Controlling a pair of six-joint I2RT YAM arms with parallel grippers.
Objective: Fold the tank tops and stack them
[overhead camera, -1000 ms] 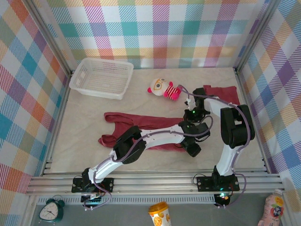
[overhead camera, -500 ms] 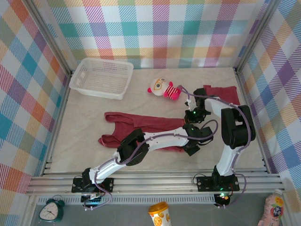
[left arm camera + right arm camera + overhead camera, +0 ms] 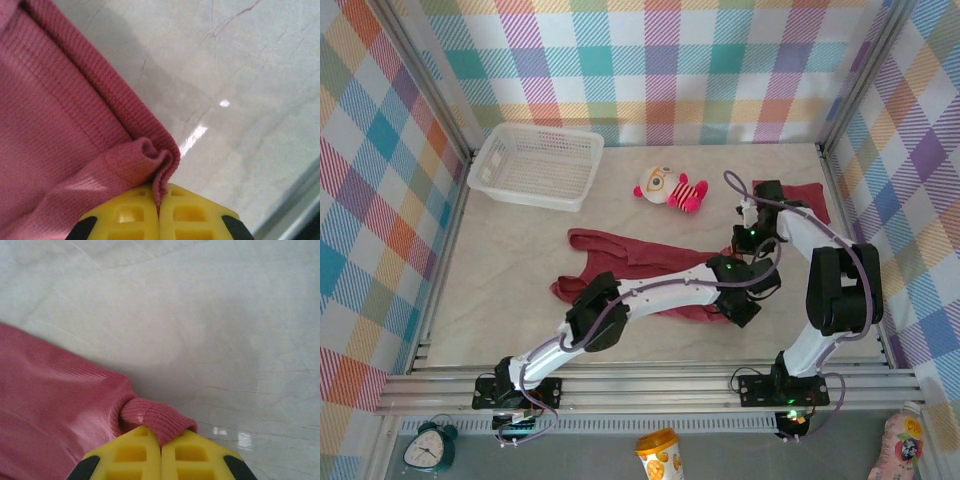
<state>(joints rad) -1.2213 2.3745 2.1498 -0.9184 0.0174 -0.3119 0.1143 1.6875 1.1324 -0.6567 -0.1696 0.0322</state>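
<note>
One maroon tank top (image 3: 640,265) lies spread across the middle of the table. My left gripper (image 3: 741,306) is at its near right corner, shut on a pinched fold of the ribbed hem (image 3: 159,165). My right gripper (image 3: 740,256) is at its far right corner, shut on a rolled bit of hem (image 3: 160,417). In both wrist views the yellow fingers meet with cloth squeezed between them. A second maroon tank top (image 3: 804,196) lies folded flat at the back right, partly behind my right arm.
A white plastic basket (image 3: 535,165) stands at the back left. A small striped plush doll (image 3: 670,188) lies behind the spread top. Checked walls close in the table on three sides, and a metal rail (image 3: 650,385) runs along the near edge.
Both grippers have moved to the right, and the middle tank top has slid right with them. My right arm has swung outward toward the right wall.
</note>
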